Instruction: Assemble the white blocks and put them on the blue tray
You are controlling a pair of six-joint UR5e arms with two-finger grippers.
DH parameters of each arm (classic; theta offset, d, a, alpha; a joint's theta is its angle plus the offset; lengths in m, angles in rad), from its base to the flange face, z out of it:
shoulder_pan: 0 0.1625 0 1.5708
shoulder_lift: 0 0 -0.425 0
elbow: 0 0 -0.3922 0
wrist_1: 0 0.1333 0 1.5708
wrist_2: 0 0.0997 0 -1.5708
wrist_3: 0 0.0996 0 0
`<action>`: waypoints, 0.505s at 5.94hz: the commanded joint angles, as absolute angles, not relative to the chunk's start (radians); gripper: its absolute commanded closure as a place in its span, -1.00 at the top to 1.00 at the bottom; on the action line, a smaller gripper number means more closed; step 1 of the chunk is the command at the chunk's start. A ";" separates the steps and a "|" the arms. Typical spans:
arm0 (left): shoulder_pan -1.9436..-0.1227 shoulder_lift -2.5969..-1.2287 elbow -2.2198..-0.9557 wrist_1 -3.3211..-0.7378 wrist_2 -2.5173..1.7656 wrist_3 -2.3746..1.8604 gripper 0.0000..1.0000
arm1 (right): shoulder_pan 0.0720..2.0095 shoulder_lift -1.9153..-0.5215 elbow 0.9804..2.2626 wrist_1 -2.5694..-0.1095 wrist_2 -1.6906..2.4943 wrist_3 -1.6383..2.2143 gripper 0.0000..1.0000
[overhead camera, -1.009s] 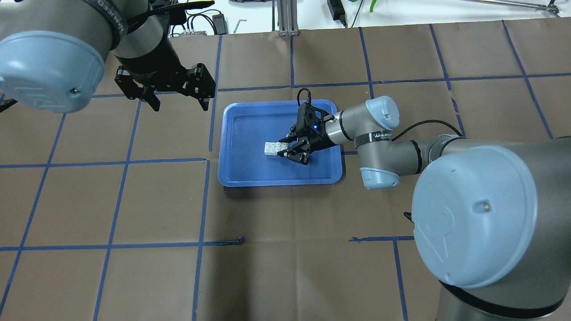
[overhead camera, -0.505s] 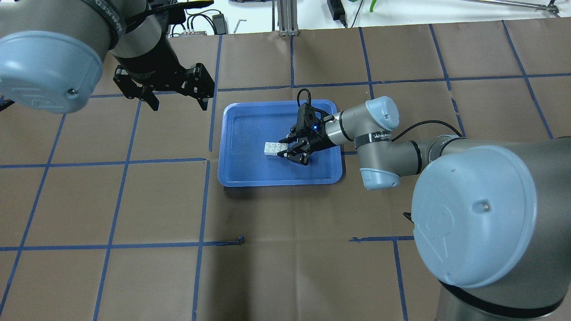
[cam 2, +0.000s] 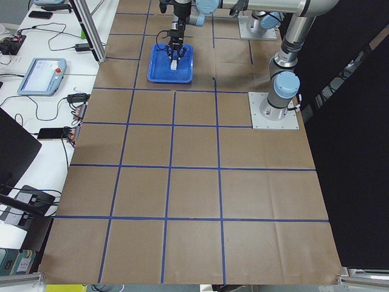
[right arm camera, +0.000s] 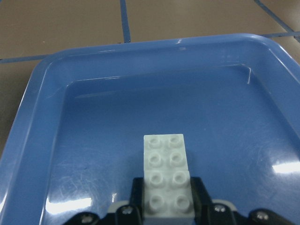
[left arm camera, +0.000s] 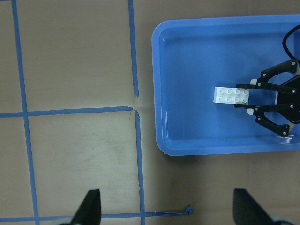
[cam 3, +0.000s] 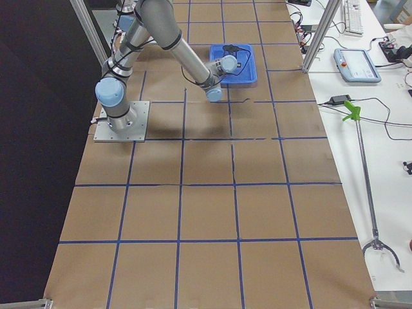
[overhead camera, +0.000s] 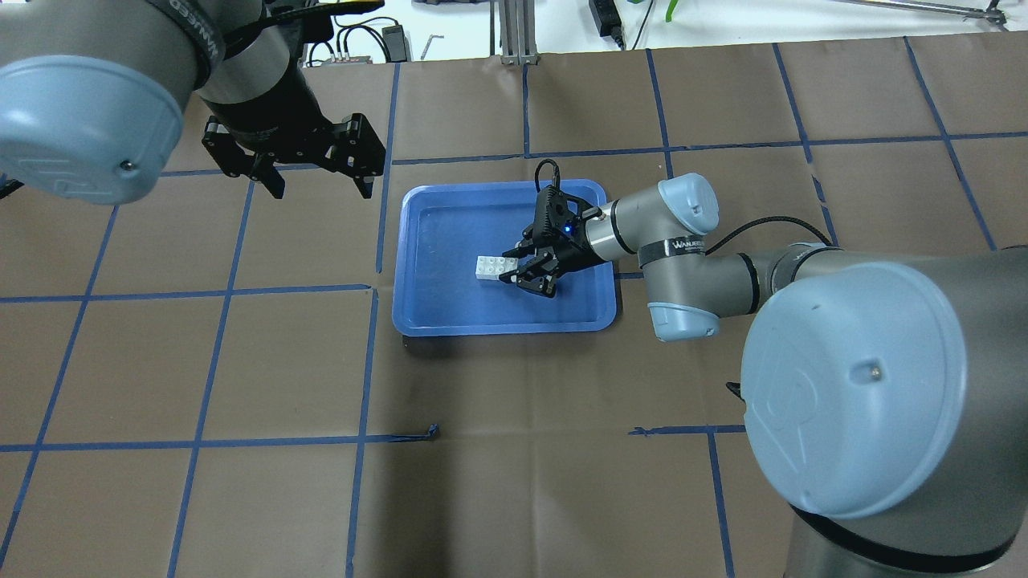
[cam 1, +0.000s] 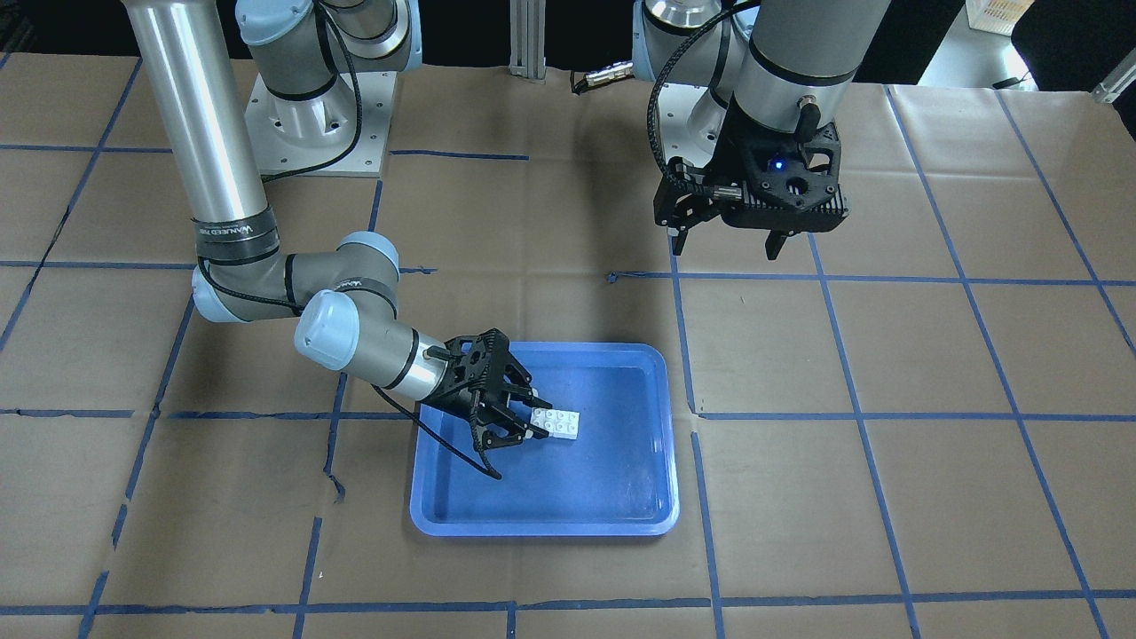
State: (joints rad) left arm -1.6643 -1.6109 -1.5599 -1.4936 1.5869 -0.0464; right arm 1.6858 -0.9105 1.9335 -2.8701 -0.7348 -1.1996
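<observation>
1. Holds the white blocks (overhead camera: 491,267) low on the floor of the blue tray (overhead camera: 397,265) with the right gripper (overhead camera: 507,269), near the tray's middle and well clear of the raised rim
2. Grips only the brick nearer the wrist, with the fingers (right arm camera: 137,192) closed against its two sides, and leaves the far brick free beyond the tips
3. Presents the pair studs up, end to end and touching, with a seam between them; probably joined, though cannot tell how firmly
4. Reaches in at a slant from the tray's right side, likely so that the bricks meet the floor flat and do not drop or tip
5. Hangs the left gripper (overhead camera: 321,191) high over the tabletop (overhead camera: 241,369), off the tray's far left corner, spread wide and holding nothing; seemingly held out of the way, with no part in the placing
6. Looks close to done: calls only for letting go and drawing straight back, taking care not to drag the bricks along with the fingers
</observation>
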 commanded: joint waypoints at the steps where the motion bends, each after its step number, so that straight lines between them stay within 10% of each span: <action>1: -1.664 -1.612 -1.560 -1.496 1.586 -0.045 0.99 | 1.686 -0.910 1.933 -2.870 -0.735 -1.200 -0.09; 3: -1.664 -1.612 -1.562 -1.497 1.586 -0.046 0.99 | 1.686 -0.904 1.933 -2.872 -0.733 -1.200 -0.06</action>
State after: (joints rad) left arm -1.6644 -1.6114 -1.5612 -1.4967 1.5862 -0.0450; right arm 1.6859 -0.9048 1.9329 -2.8705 -0.7336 -1.1996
